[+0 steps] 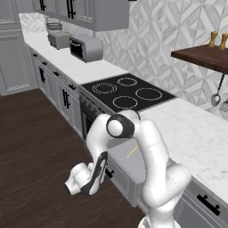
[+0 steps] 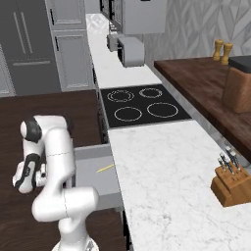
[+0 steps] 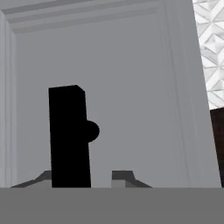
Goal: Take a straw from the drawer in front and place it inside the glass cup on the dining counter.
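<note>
Looming closest in the hand view, the drawer's black bar handle [image 3: 69, 136] stands just ahead of the dark finger tips, against the flat light-grey front panel. The white Franka arm [image 1: 151, 151] folds down from its elbow, hanging the gripper [image 1: 95, 174] low in front of the drawer [image 1: 127, 167], which stands pulled out from the cabinet beneath the white marble counter [image 2: 166, 171]. One finger tip shows on each side of the handle, so the claw looks parted about the bar rather than clamped, though whether the pads touch it cannot be told.

Inside the open drawer lies the straw [image 2: 105, 168], a thin yellow stick resting flat and slantwise on the grey floor, alone there. It sits above and behind the claw, past the front panel, nearer the counter side; the hand would have to rise over the drawer's front edge and reach in to get at it.

By its look the straw is very light, stiff yet easily crushed, and apt to roll or slip. A gentle pinch near its middle, across its width, seems the safest hold.

Beyond the drawer come the black cooktop [image 1: 127, 92], then a toaster oven [image 1: 85, 47] farther along the counter.
</note>
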Available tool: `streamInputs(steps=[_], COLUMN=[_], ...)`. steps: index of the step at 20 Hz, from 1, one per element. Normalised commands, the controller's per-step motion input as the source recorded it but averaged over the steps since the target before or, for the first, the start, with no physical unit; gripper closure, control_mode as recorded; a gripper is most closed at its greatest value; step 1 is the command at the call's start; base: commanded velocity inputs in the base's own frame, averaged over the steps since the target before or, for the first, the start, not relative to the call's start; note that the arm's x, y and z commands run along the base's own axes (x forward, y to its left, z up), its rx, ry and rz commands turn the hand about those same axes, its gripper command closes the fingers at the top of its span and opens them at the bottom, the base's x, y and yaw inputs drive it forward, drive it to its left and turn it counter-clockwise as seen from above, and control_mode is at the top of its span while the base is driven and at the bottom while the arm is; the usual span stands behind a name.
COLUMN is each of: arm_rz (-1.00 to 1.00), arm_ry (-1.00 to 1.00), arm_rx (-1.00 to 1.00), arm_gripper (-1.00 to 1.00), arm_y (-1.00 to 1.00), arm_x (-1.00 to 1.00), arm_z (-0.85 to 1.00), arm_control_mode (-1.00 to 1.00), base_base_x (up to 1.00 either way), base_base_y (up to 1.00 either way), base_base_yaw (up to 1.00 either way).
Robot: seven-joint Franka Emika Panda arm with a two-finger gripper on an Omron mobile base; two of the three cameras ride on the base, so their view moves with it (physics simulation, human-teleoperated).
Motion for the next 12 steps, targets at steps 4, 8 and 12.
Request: streamInputs(steps=[4, 8, 12], arm_rz=[0.0, 0.01, 0.09], arm_ry=[0.02, 0.1, 0.33], arm_rx=[0.01, 0.12, 0.43], arm_gripper=[-1.0, -1.0, -1.0], arm_y=[1.0, 0.79, 0.13], arm_x=[-0.49, -0.43, -0.48], arm_z=[0.18, 0.28, 0.51], arm_control_mode=[-1.0, -1.0, -1.0], base_base_x=[0.0, 0.0, 0.0], base_base_y=[0.0, 0.0, 0.0], base_base_yaw=[0.0, 0.0, 0.0])
